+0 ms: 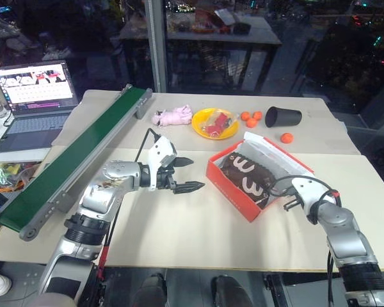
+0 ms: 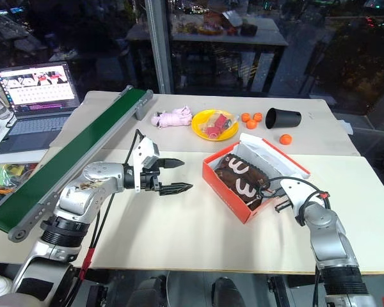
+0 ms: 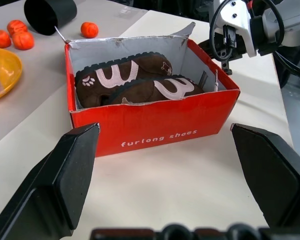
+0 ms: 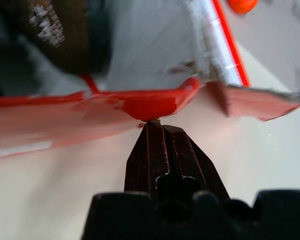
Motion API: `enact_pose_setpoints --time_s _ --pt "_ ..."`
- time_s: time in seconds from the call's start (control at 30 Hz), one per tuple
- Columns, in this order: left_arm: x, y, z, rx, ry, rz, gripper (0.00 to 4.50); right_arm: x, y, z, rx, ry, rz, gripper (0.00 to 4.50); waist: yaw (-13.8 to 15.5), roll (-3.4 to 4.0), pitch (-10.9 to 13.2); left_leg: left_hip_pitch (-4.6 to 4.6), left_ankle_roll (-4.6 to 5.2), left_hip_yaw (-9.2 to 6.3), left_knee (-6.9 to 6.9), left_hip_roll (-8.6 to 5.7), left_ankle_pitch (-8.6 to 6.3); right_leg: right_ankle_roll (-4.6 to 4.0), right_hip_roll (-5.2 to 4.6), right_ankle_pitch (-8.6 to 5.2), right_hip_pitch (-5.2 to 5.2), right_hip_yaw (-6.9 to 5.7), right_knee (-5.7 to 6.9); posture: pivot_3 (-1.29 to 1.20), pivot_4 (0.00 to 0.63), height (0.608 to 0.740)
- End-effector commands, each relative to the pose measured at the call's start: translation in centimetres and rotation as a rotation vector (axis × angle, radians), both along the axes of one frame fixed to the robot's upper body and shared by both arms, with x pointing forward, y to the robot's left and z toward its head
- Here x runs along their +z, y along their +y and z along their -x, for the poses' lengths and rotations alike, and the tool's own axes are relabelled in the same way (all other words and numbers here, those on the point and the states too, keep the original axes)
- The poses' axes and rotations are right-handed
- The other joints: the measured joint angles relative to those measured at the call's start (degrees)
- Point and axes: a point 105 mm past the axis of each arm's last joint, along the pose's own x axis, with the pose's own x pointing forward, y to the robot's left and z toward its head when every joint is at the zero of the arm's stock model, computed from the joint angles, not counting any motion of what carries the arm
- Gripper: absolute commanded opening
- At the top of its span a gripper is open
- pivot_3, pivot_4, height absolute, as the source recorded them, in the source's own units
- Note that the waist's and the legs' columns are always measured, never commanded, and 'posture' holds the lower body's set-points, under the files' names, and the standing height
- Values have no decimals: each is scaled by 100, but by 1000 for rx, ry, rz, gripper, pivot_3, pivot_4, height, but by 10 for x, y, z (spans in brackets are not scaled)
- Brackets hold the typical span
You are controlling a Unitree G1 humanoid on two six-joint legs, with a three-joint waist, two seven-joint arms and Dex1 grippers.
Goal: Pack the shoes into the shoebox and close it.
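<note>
**Shoes boxed, lid up, hands on either side**

Both shoes [image 3: 135, 82] lie side by side inside the open shoebox [image 1: 233, 187], which sits on the surface [image 1: 179, 236] with its lid leaning back on the far side. The left hand [image 1: 184, 174] hovers to the box's left, fingers spread wide, pointing at its long red wall. The right hand [image 4: 162, 127] is pinched closed with nothing in it, tips right at the box's near right corner.
</note>
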Motion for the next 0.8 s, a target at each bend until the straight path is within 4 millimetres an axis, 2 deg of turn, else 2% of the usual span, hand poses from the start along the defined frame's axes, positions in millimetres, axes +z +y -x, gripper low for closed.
enact_pose_setpoints --time_s 0.03,0.13,0.23,0.37,0.47,0.57,0.7,0.77,0.8 --pt "12 -4 4 -16 -37 26 4500 12 27 -9 100 -69 -90 85 -32 0 0 0 0 -3 0 0 0 8 1 5 1 -1 1 0 150 736" --pt "12 -5 4 -17 -38 25 4500 7 46 -6 178 -46 -151 85 -81 0 0 0 1 -5 -3 0 1 25 3 14 1 -1 2 0 150 736" --pt "12 -6 3 -18 -39 22 4500 0 72 5 286 13 -240 85 -87 0 0 1 2 -5 -3 0 1 29 3 17 1 -1 3 0 150 736" --pt "11 -7 3 -20 -38 19 4500 -4 81 15 326 53 -260 85 -72 0 0 2 3 -7 -2 1 2 21 4 12 1 -2 7 0 150 736" --pt "9 -7 1 -23 -35 13 4500 -10 80 22 291 82 -289 85 -54 0 0 0 3 -7 -1 0 2 11 2 6 2 -2 5 0 150 736" --pt "9 -9 1 -28 -36 13 4500 -22 70 27 208 116 -332 85 -41 0 0 0 2 -7 -1 0 2 5 2 3 1 -3 5 0 150 736" --pt "9 -11 0 -28 -35 16 4500 -37 61 28 68 92 -568 85 -35 0 0 0 2 -8 -1 1 2 5 2 3 2 -4 6 0 150 736" --pt "9 -11 1 -28 -32 17 4500 -46 53 28 26 82 -575 85 -49 0 0 2 2 -8 0 1 1 5 3 4 4 -3 5 0 150 736" --pt "8 -11 1 -28 -31 17 4500 -46 47 24 -13 46 -634 85 -53 0 -1 3 2 -8 0 0 1 5 2 4 6 -2 5 0 150 736"
